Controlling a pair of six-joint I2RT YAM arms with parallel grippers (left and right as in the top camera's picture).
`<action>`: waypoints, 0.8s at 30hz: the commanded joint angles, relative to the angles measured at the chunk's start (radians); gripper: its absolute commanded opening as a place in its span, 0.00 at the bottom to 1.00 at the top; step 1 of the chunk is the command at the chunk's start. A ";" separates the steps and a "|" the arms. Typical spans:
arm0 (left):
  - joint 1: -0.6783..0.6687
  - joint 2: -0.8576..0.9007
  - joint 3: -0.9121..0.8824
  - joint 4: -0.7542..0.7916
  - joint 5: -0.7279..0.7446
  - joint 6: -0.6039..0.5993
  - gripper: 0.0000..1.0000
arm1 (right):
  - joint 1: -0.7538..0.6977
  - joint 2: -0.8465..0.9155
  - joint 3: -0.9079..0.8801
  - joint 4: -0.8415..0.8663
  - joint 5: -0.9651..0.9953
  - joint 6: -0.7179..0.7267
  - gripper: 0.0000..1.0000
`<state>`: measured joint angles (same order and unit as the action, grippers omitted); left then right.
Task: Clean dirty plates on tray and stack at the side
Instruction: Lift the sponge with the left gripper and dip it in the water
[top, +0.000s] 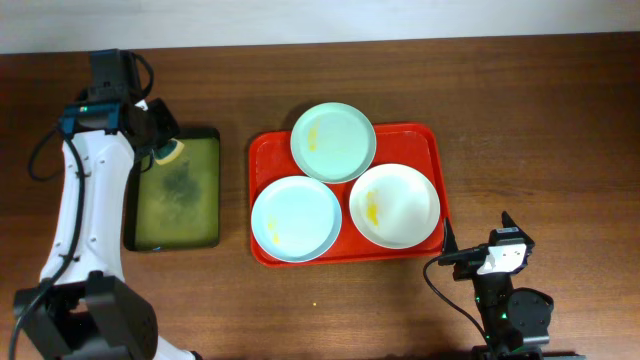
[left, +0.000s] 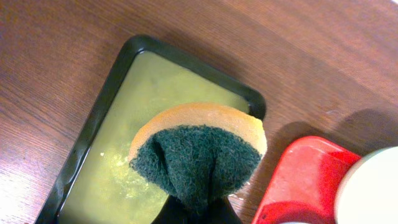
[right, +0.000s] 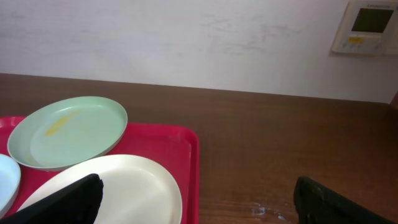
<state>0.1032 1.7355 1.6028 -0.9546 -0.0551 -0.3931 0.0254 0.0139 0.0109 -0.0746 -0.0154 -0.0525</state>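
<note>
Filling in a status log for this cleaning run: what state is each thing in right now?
red tray: holds all three plates.
green plate: yellow smear, at red tray's far edge, unstacked.
blue plate: yellow smear, on red tray.
white plate: yellow smear, on red tray.
olive-green tray: holds murky liquid.
sponge: pinched, over olive-green tray.
left gripper: shut on sponge.
right gripper: open, empty.

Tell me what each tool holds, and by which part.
The left tool grips the sponge by the middle of its dark green scouring face. The right tool is open, holding nothing.
</note>
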 joint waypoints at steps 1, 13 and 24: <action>0.003 0.023 -0.036 0.007 0.029 0.025 0.00 | -0.006 -0.008 -0.005 -0.005 0.002 0.008 0.99; 0.003 0.062 -0.048 -0.039 0.031 0.077 0.00 | -0.006 -0.008 -0.005 -0.005 0.002 0.008 0.99; -0.169 -0.187 0.075 -0.200 0.256 0.074 0.00 | -0.006 -0.008 -0.005 -0.005 0.002 0.008 0.99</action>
<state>0.0296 1.5421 1.6848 -1.1210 0.0097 -0.3317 0.0254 0.0139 0.0109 -0.0746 -0.0154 -0.0521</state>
